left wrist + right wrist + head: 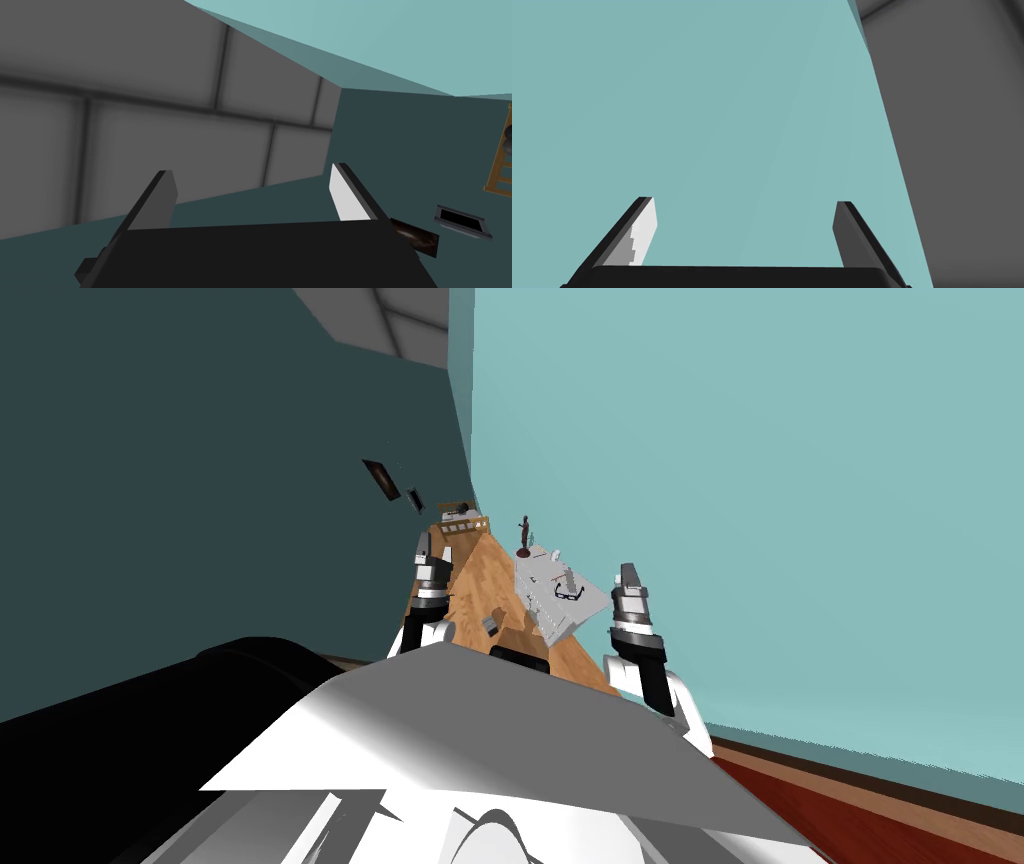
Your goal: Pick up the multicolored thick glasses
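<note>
No legible text, label, brand, number or sign on any surface, wall or item in the three views.

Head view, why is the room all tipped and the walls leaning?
Head view: the wide, rolled camera slants everything, so the grey table with the glasses only looks tilted. Left wrist view: one finger gleams white, the other is shaded.

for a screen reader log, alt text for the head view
Dark-framed glasses lie on a grey table by a teal wall. The left gripper and right gripper point up on either side, nearer the robot.
</note>
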Motion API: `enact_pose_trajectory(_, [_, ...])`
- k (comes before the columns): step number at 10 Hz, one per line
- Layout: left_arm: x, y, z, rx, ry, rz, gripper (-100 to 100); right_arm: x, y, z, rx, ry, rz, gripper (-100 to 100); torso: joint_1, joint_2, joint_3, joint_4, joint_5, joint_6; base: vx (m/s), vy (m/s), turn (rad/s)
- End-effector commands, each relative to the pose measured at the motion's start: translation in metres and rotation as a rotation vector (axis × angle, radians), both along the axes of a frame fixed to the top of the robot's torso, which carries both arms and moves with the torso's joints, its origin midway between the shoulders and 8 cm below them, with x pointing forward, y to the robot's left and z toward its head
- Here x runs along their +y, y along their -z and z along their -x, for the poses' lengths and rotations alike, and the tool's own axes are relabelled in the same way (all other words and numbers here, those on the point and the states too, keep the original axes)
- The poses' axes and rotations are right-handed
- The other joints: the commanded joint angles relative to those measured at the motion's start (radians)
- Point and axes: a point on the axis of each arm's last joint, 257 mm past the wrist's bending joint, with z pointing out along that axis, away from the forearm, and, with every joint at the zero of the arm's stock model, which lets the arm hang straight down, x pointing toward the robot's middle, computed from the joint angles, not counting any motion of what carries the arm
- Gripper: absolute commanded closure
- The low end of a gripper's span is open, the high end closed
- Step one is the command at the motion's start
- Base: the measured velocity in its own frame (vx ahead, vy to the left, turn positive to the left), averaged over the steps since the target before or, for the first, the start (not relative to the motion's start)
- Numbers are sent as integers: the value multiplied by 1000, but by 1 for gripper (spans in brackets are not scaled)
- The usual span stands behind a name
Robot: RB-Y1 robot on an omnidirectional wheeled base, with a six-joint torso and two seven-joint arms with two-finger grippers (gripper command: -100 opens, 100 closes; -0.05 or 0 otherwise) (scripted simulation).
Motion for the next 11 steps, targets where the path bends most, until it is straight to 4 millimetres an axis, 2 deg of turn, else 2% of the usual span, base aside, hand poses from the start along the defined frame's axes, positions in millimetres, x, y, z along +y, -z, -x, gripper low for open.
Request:
enact_pose_trajectory(1, [0, 0, 0, 0, 0, 0, 0, 2, 12, -10, 27, 5, 31, -100, 0, 0, 0, 0, 0, 0, -34, 84, 21])
enact_pose_trajectory(5, [0, 0, 0, 0, 0, 0, 0, 1, 52, -38, 107, 26, 204, -100, -1, -1, 0, 0, 0, 0, -45, 101, 82])
enact_pose_trajectory(6, [0, 0, 0, 0, 0, 0, 0, -2, 63, -40, 129, 30, 204, -100, 3, 1, 0, 0, 1, 0, -46, 115, 21])
enact_pose_trajectory(7, [0, 0, 0, 0, 0, 0, 0, -2, 64, -41, 133, 30, 203, -100, 1, 0, 0, 0, 0, 0, -11, 34, -21])
enact_pose_trajectory(11, [0, 0, 0, 0, 0, 0, 0, -12, 102, -61, 205, 55, 332, -100, -1, -1, 0, 0, 0, 0, -28, 73, 68])
